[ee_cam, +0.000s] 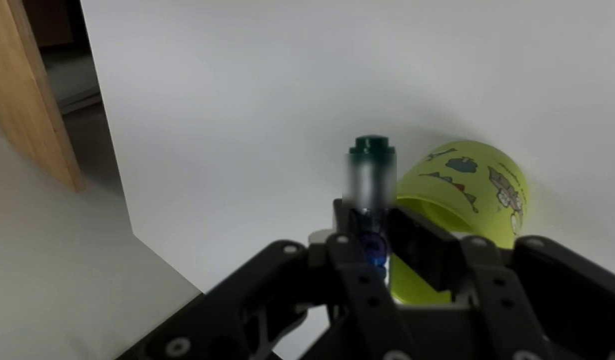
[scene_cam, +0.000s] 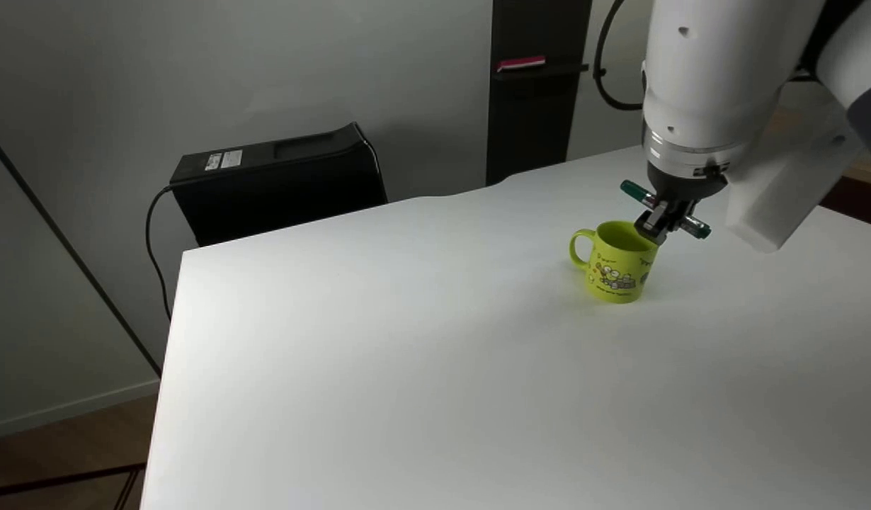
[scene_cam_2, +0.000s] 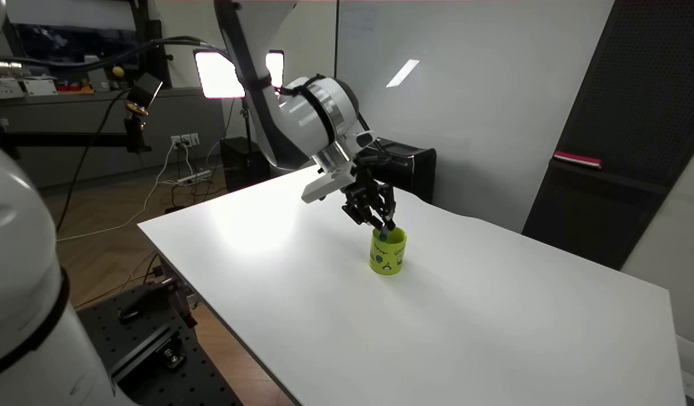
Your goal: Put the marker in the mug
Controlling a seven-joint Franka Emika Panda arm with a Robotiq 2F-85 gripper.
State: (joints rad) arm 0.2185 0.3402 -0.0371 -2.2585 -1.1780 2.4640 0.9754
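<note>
The yellow-green mug (scene_cam: pixel 617 273) stands upright on the white table, its handle on its left side in this exterior view. It also shows in an exterior view (scene_cam_2: pixel 387 258) and in the wrist view (ee_cam: pixel 487 185). My gripper (scene_cam: pixel 655 221) is shut on the dark green marker (scene_cam: pixel 635 190), which sticks out on both sides of the fingers at a slant. In the wrist view the gripper (ee_cam: pixel 370 220) pinches the marker (ee_cam: pixel 372 150), with the green end pointing away. The fingertips are at the mug's rim and partly cover its opening. The marker's middle is hidden by the fingers.
The white table (scene_cam: pixel 379 340) spreads around the mug. A black box-like device (scene_cam: pixel 280 184) stands behind the table edge by the wall. A dark panel with a red item (scene_cam_2: pixel 577 159) on its ledge is at the back.
</note>
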